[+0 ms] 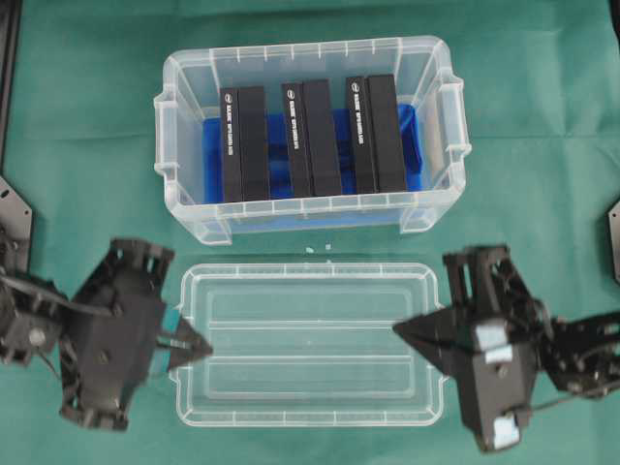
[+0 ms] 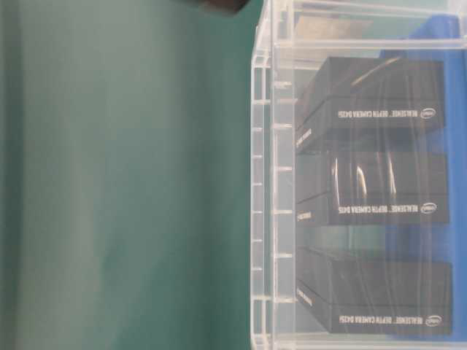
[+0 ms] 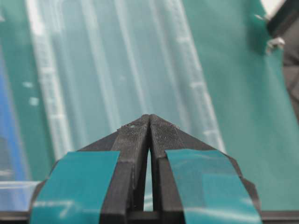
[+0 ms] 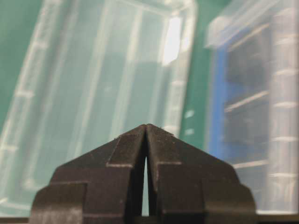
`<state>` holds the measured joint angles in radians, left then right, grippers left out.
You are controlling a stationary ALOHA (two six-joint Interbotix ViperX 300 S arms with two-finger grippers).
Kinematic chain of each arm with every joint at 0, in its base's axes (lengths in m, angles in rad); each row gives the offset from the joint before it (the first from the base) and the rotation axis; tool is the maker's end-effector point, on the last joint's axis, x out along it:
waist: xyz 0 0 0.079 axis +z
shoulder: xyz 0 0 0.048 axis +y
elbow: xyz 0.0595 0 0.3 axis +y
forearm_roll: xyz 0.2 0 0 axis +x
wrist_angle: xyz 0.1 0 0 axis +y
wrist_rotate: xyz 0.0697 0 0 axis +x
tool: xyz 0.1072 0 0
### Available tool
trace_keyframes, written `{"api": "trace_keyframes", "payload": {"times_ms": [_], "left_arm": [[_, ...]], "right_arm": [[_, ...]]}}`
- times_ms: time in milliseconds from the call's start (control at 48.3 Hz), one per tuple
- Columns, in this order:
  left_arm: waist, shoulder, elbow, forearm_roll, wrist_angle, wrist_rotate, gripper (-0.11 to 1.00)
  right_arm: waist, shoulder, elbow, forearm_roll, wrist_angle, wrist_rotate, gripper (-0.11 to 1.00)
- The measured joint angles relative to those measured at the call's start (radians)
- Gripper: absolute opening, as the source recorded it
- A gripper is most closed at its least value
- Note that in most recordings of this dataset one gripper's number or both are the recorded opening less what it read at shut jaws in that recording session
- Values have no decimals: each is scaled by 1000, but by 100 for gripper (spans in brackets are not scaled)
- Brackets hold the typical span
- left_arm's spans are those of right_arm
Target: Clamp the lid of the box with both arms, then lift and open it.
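The clear lid (image 1: 310, 344) lies flat on the green cloth in front of the box (image 1: 300, 53), which stands uncovered with three black blocks (image 1: 308, 136) upright on its blue base. My left gripper (image 1: 206, 346), banded in teal tape, is shut, its point over the lid's left end. In the left wrist view the left gripper (image 3: 149, 116) has its tips touching with nothing between them, and the lid (image 3: 126, 70) lies beyond. My right gripper (image 1: 397, 329) is shut over the lid's right end. The right gripper (image 4: 146, 126) also holds nothing; the lid (image 4: 107, 70) and box (image 4: 252, 93) lie past it.
The table-level view shows the box's clear side wall (image 2: 266, 182) close up, the black blocks (image 2: 379, 182) behind it and green cloth (image 2: 124, 182) to its left. Black mounts stand at the table's far left edge (image 1: 12, 208) and far right edge (image 1: 614, 237).
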<state>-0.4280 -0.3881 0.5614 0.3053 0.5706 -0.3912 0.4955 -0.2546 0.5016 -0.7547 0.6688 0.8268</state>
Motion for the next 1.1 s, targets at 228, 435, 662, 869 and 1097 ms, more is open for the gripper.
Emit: {"api": "trace_keyframes", "payload": {"times_ms": [228,435,662,869,1097], "left_arm": [[81,-66,8,9,-21,54,1],[140,-109,12,11,-41,86,1],[216,-170,46,11,-55,94,1],[276,-222,74,11,-60,95,1],[333,-278,101,11,-67,92,1]], "right_arm": [[-55,-58,18,-49,-32,0,0],[-97,-109,40,-83,-69,2,0],[-176,-158,72,-101,-95,2,0],[-261,-221,109,-106,-129,0,0],[-322,-290,155,-107,-147,0,0]]}}
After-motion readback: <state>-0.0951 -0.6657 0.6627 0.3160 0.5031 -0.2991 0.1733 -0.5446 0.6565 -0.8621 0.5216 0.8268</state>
